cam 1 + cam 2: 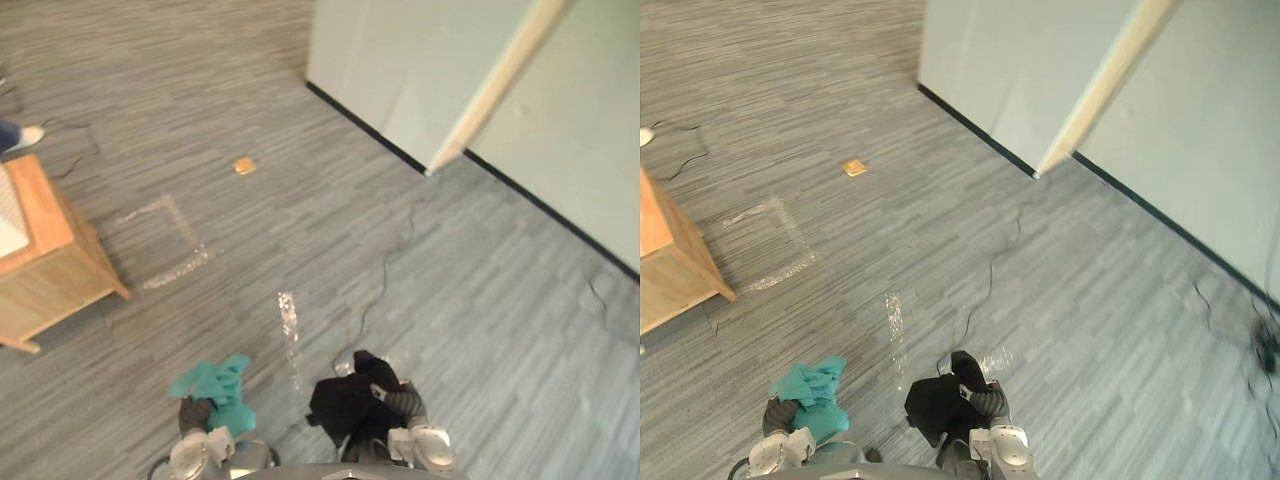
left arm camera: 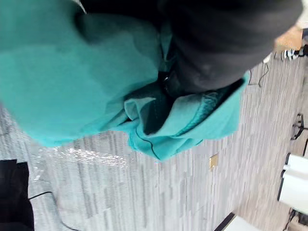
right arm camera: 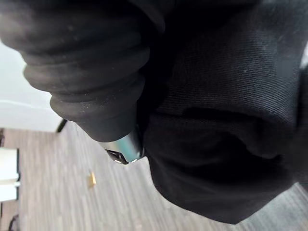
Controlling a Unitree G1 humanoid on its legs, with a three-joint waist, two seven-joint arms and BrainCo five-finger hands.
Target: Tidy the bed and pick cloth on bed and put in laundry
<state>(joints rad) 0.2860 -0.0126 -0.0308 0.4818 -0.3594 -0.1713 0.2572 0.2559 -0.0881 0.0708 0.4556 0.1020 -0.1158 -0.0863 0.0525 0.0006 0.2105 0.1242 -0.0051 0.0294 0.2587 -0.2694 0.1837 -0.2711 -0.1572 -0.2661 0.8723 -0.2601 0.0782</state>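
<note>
In the left eye view, at the bottom edge left of centre, the left hand (image 1: 193, 412) sits under a teal cloth (image 1: 222, 388), which is bunched on top of it and spills toward the upper right of the frame. It has no clear long axis. Near it, at the bottom right of centre, the right hand (image 1: 404, 400) carries a black cloth (image 1: 350, 400), wadded and lying to the left of the wrist, its loose edge pointing at the teal bundle. The two bundles are near each other but apart, above the grey floor (image 1: 450, 300). A wooden furniture piece (image 1: 50, 250) stands at the left edge, a person's shoe (image 1: 27, 134) at the upper left, a small tan square (image 1: 244, 165) on the carpet beyond, and a pale wall (image 1: 400, 60) at the upper right. The right eye view gives the same layout. In the left wrist view the teal cloth drapes over the hand and hangs in folds; whether that hand is closed on it cannot be told. In the right wrist view the black cloth bulges past the ribbed cover, and here too the grasp is buried. I judge both cloths to be in transit, each at its own hand, so either arm could drop its load once the laundry is reached.
</note>
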